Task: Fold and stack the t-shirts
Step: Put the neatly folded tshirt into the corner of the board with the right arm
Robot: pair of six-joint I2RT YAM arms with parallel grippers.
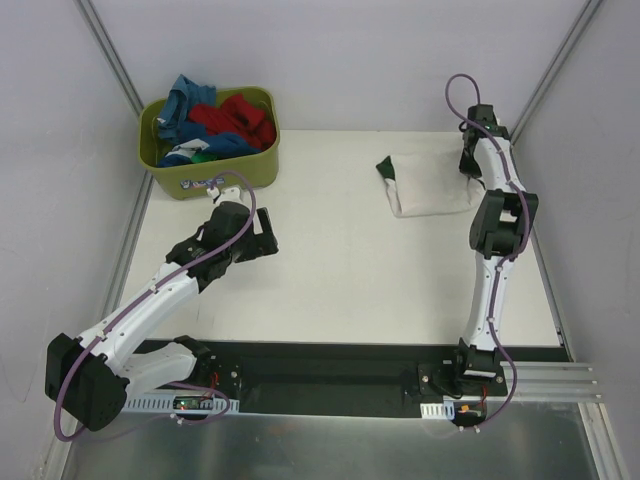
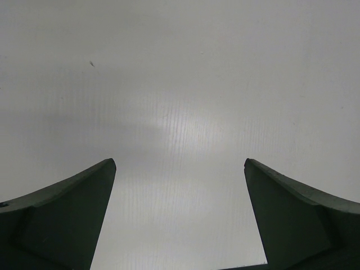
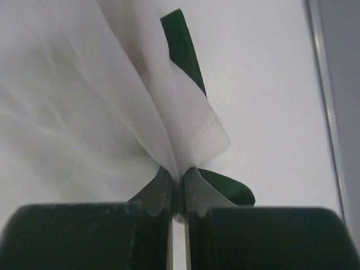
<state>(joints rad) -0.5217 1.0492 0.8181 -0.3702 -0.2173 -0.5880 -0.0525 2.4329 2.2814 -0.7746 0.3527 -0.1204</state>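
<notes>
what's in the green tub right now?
Crumpled cloth fills the tub: blue shirts at the back and left, a red shirt at the right, a green-and-white bit at the front. Anything beneath them, and the tub floor, is covered.

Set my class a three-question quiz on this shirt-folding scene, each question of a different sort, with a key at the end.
1. True or false: the left pincer is open, with nothing between its fingers.
2. Pick one: the tub holding the crumpled t-shirts is A olive-green; B white; C black.
3. Fill the gap: the right pincer is shut on a fold of the ____ t-shirt.

Key: 1 true. 2 A. 3 cream: the cream t-shirt, which has dark green trim, lies folded on the right side.
</notes>
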